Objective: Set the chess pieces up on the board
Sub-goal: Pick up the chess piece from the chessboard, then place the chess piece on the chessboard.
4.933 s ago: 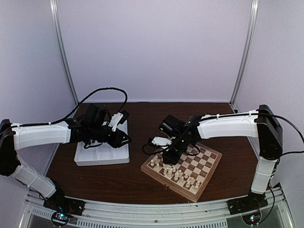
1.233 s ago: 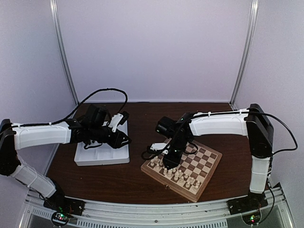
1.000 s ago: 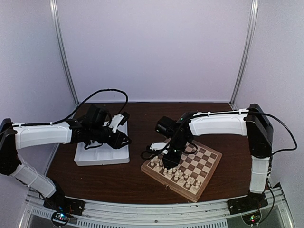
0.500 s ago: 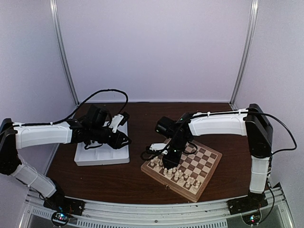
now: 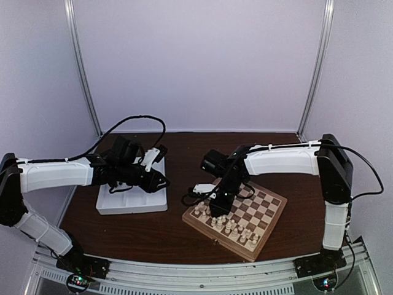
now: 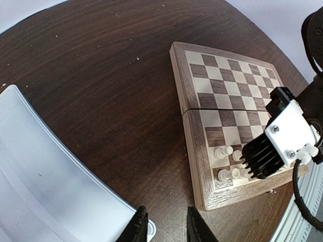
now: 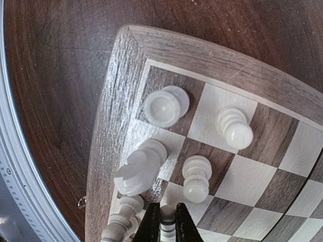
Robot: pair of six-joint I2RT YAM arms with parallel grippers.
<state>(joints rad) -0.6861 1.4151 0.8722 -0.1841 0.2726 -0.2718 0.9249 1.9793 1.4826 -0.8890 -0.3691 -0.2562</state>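
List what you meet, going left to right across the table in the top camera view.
white tray → strip of bare tabletop → board

In the right claw [image 7: 167, 214], a white chess piece [image 7: 167, 229] cropped by the bottom edge, its kind untellable.

The thick square wooden chessboard [image 5: 265, 208], cream and brown checks inside a light wood border, lies flat on the dark counter, turned cornerwise to its near edge. Small cream-white turned chess pieces [image 5: 231, 225] stand upright, clustered along its near-left side. On the corner square is a flat-topped rook [image 7: 164, 107], with a pawn [image 7: 235, 128] on the next square and a knight [image 7: 137, 170] beside the rook along the border. One ribbed cream piece [image 7: 167, 228] is pinched between the jaws of the right gripper [image 7: 167, 212].
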